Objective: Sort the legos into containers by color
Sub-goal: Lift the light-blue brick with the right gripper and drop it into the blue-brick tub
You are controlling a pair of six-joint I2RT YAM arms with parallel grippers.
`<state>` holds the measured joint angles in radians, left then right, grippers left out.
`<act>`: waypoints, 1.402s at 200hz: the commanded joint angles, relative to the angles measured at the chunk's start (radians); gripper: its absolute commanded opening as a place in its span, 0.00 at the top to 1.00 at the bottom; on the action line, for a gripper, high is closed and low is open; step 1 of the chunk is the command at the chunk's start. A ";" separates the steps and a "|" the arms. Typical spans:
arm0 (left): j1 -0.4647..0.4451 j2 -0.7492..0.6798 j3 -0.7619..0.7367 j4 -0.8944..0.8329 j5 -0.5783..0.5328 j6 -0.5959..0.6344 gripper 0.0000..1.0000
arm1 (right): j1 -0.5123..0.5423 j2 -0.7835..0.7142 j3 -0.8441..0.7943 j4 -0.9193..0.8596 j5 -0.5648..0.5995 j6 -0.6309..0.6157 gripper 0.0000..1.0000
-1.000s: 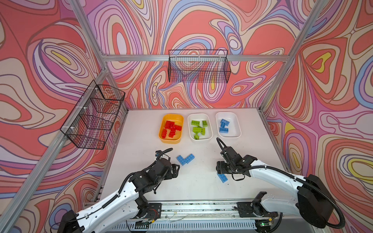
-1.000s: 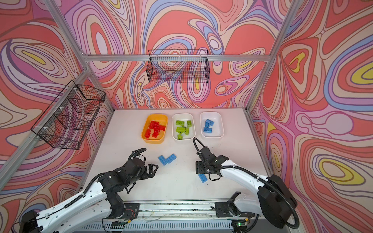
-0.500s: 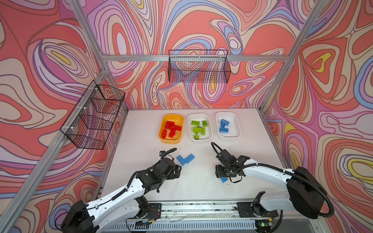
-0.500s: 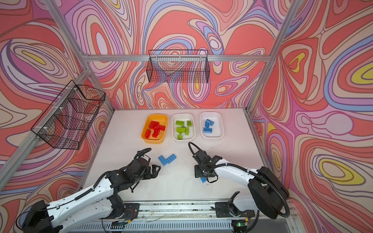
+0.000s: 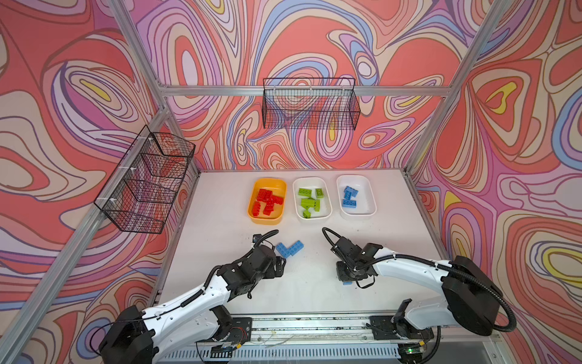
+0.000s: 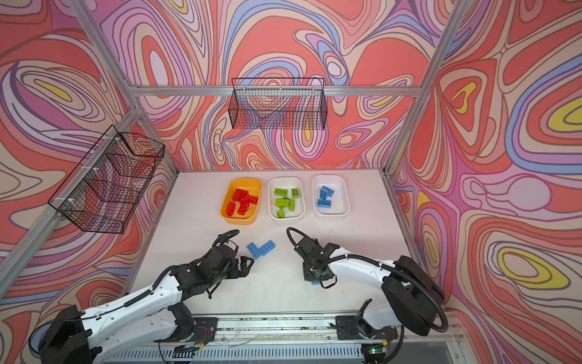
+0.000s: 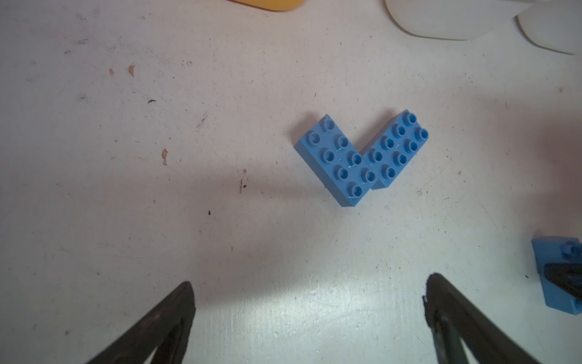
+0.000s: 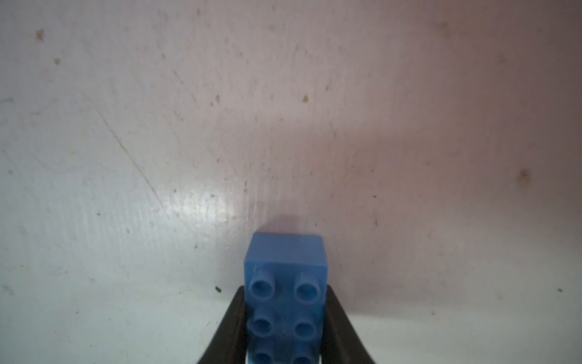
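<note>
Right gripper (image 8: 285, 290) clamped on brick (image 8: 285, 252), down at table (image 8: 126, 126), well robot-side of blue-filled tub (image 5: 365, 201). Left gripper (image 7: 310, 280) jaws wide apart, just short of brick pair (image 7: 359, 157), touching, also robot-side of tub.

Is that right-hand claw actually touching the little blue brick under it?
Touching. The right wrist view shows the right gripper with both black fingers pressed against the sides of the blue brick, with no gap.

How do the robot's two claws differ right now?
The left gripper is wide open and empty; the right gripper is shut on a blue brick. The left gripper faces two touching bricks; the right gripper faces only table. Both are black and low over the table.
</note>
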<state>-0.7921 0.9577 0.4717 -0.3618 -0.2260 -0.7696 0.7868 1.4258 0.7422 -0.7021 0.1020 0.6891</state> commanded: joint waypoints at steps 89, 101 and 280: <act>0.016 -0.010 0.129 -0.074 -0.079 0.101 0.00 | -0.470 0.363 0.657 0.071 0.189 -0.273 0.83; 0.020 -0.011 0.131 -0.076 -0.081 0.104 0.00 | -0.507 0.438 0.720 0.078 0.178 -0.283 0.83; 0.051 0.291 0.323 -0.051 0.038 0.359 0.01 | -0.425 0.032 0.310 0.137 -0.119 -0.218 0.02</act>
<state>-0.7460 1.1042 0.7002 -0.4480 -0.2619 -0.5339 0.3729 1.5688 1.1995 -0.5686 0.0597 0.4305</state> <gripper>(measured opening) 0.999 0.983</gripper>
